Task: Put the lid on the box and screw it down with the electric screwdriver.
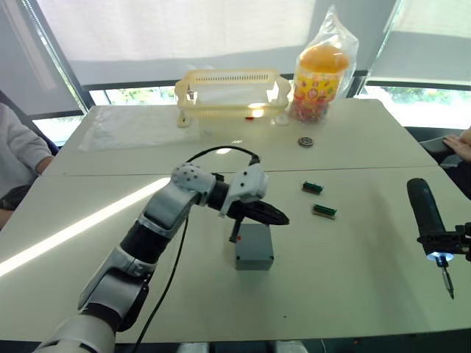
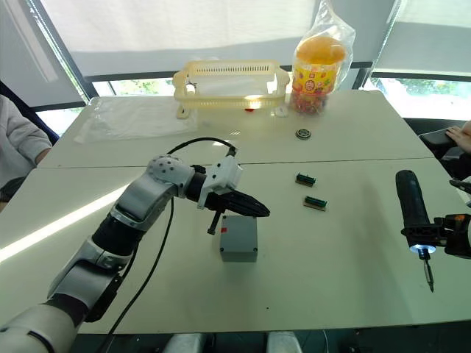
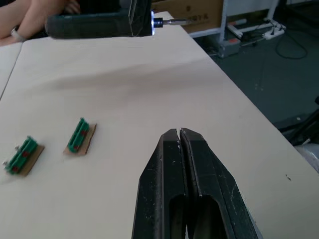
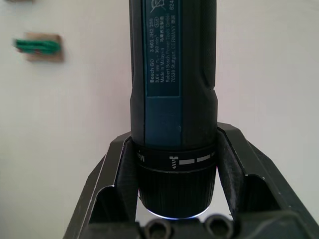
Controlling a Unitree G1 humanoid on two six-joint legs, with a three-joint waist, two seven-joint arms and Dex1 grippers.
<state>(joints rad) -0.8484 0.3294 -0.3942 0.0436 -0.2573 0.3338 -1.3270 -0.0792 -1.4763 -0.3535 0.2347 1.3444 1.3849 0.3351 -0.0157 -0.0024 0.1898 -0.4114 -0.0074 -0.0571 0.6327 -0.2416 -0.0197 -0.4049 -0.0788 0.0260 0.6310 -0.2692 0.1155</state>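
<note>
The blue-grey box (image 2: 239, 239) stands mid-table with a small red mark on its left side. A flat blue-grey face closes its top; it looks like the lid (image 2: 241, 226) resting there. My left gripper (image 2: 262, 212) hovers just over the box's far edge, shut and empty, its fingers (image 3: 199, 164) pressed together. At the right, my right gripper (image 4: 174, 144) is shut on the black electric screwdriver (image 1: 426, 209), held above the table. Its bit points toward the near edge and its tip light is on.
Two green connector blocks (image 1: 313, 187) (image 1: 324, 212) lie between the box and the screwdriver. At the back stand a yellow basket (image 1: 232, 92), a bagged orange container (image 1: 322, 70), a clear plastic sheet (image 1: 129, 125) and a small round part (image 1: 305, 142). A person's sleeve (image 1: 18, 154) shows left, a hand (image 1: 460, 147) right.
</note>
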